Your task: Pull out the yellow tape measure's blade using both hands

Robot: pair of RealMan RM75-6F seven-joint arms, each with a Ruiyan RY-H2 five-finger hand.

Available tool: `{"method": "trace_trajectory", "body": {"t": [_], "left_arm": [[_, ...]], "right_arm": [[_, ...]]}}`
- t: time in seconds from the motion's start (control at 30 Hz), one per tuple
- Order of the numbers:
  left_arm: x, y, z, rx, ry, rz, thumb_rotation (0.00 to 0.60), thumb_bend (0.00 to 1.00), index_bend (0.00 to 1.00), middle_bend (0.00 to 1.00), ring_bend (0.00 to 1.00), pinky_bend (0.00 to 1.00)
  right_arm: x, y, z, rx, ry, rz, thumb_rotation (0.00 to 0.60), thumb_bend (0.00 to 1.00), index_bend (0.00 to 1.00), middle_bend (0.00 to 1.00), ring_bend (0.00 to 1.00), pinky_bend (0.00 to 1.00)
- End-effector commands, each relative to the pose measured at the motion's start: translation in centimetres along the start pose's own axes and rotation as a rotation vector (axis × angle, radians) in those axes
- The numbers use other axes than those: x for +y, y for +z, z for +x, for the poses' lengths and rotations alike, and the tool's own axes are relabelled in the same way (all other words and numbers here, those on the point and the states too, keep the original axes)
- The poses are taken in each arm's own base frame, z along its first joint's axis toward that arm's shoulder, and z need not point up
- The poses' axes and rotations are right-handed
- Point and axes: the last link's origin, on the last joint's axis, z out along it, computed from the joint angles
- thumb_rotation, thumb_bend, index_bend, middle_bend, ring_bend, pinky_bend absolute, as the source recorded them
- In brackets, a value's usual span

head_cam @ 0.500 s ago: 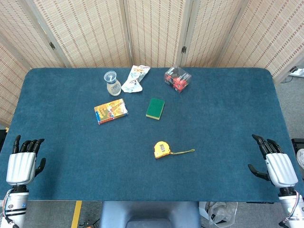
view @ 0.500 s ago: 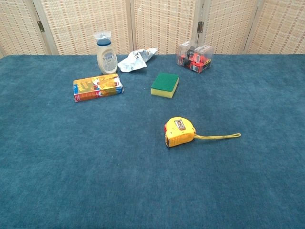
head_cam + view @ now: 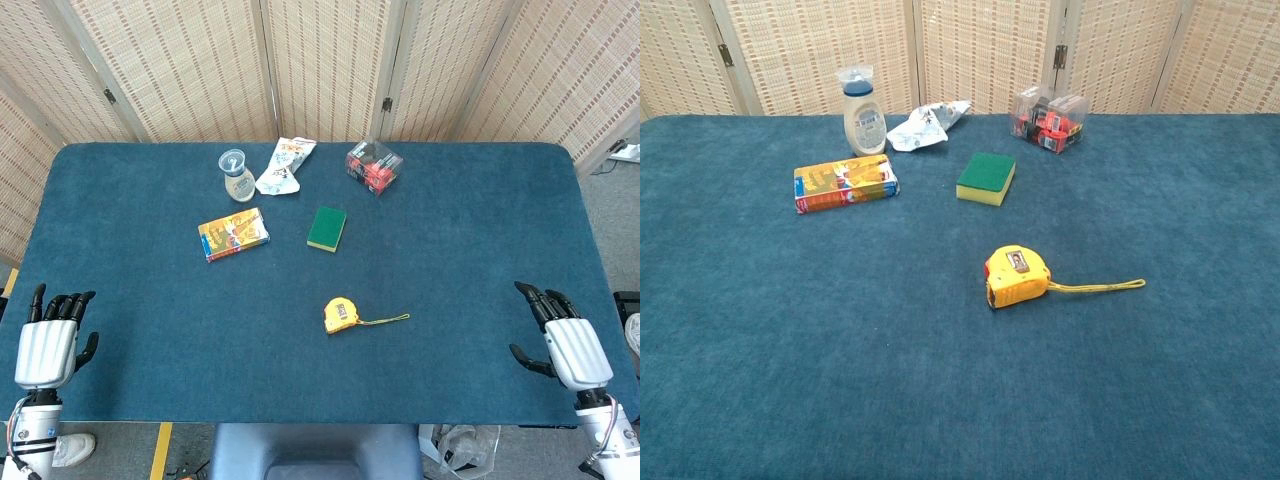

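The yellow tape measure (image 3: 339, 315) lies near the middle of the blue table, also seen in the chest view (image 3: 1016, 277). A thin yellow strap (image 3: 1102, 287) trails from it to the right. My left hand (image 3: 47, 342) hovers at the table's front left corner, fingers apart and holding nothing. My right hand (image 3: 563, 338) is at the front right edge, fingers spread and empty. Both hands are far from the tape measure and outside the chest view.
At the back stand a small white bottle (image 3: 237, 177), a crumpled white packet (image 3: 282, 166) and a clear box of red items (image 3: 374, 165). A colourful flat box (image 3: 233, 234) and a green sponge (image 3: 327, 228) lie nearer the middle.
My right hand has shifted a little to the left and inward over the table edge. The left hand and the tape measure have not moved.
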Motion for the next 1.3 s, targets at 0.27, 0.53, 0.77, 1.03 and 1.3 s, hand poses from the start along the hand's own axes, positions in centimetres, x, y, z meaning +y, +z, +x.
{"method": "trace_trajectory", "body": {"t": [0.27,0.53,0.77,1.03,1.3], "left_arm": [[-0.2,-0.3,0.5,0.008,-0.012,-0.003,0.6,0.4,0.26,0.3,0.24,0.02],[-0.8,-1.0,0.8,0.014,-0.022,0.009,0.6,0.4,0.28,0.3,0.24,0.02],[-1.4,-1.4,0.9,0.014,-0.027,0.019,0.6,0.4,0.3,0.3,0.24,0.02],[-1.8,-1.7,0.7,-0.003,-0.029,0.026,0.6,0.4,0.31,0.3,0.24,0.02],[-1.9,-1.7,0.6,-0.007,-0.032,0.029,0.6,0.4,0.32,0.3,0.24,0.02]], "right_arm": [[-6.6,5.2,-2.1,-0.186,-0.113,0.235,0.6,0.3,0.0,0.09,0.15,0.13],[-12.7,10.5,-4.9,-0.298,-0.177,0.39,0.6,0.3,0.0,0.1,0.14,0.13],[-16.2,13.6,-7.3,-0.357,-0.196,0.441,0.6,0.3,0.01,0.12,0.14,0.13],[-17.9,15.4,-9.4,-0.397,-0.258,0.448,0.6,0.3,0.09,0.16,0.15,0.13],[-18.8,16.4,-11.3,-0.439,-0.277,0.439,0.6,0.3,0.15,0.18,0.16,0.13]]}}
